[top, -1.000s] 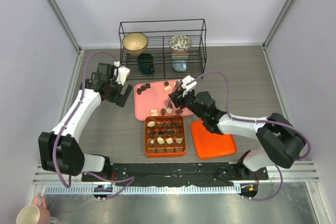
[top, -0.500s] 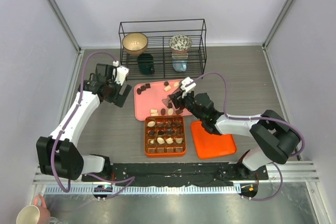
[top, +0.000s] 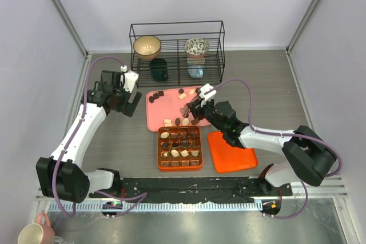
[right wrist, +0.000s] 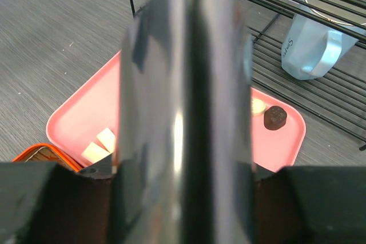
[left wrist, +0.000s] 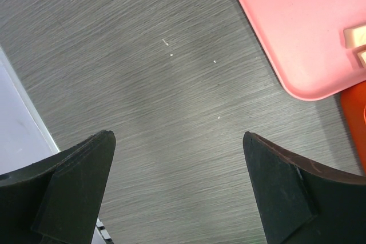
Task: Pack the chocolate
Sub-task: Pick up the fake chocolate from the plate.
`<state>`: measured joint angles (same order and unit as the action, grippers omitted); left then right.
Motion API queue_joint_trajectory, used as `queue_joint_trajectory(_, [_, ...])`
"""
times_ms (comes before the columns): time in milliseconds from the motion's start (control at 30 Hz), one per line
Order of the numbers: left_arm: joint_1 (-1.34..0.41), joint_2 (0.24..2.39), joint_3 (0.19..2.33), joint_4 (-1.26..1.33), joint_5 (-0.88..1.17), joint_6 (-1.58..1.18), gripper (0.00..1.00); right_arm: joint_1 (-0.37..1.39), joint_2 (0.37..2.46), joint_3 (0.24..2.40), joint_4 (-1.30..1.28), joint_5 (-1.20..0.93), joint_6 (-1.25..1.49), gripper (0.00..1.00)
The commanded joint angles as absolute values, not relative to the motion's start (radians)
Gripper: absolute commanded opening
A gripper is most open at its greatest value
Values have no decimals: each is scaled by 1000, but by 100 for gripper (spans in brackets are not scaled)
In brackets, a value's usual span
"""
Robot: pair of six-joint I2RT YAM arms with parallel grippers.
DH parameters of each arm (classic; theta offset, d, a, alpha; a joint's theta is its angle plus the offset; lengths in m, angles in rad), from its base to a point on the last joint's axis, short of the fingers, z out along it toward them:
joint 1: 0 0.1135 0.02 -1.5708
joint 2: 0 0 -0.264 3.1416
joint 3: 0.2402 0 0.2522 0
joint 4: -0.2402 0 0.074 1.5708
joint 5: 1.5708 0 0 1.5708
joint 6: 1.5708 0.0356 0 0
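Grey counter (top: 257, 84) all round. Left hand (left wrist: 176, 141) at 9 o'clock of the pink tray (top: 160, 112), spread wide, gripping nothing. Right hand (top: 193, 114) over the tray's 3 o'clock edge; partly open and closing, hold impossible to tell, wrist view blocked by a dark blur. Chocolate (top: 178, 122) scattered on the tray, more in the orange box (top: 159, 150) at 6 o'clock.

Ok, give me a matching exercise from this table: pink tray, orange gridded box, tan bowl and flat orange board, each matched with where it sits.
Things:
1. pink tray
2. orange gridded box
3. tan bowl
4. flat orange board

Places:
A. in the wire rack, left side
B. on the table, right of the gridded box
C. between the rack and the gridded box
D. beside the tray, on the side away from the rack

Pairs: 1-C, 2-D, 3-A, 4-B
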<state>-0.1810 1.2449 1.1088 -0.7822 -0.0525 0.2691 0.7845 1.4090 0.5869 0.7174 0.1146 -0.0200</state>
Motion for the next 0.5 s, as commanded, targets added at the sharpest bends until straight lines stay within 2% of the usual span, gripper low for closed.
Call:
queue_joint_trajectory(0, [-175, 1204, 1100, -781, -66, 276, 100, 790, 1390, 592, 738, 121, -9, 40])
queue_joint_trajectory(233, [-178, 1195, 1098, -782, -75, 282, 99, 790, 1404, 601, 712, 114, -8, 40])
queue_joint_trajectory(467, [-176, 1192, 1089, -782, -71, 282, 100, 790, 1349, 638, 730, 77, -41, 30])
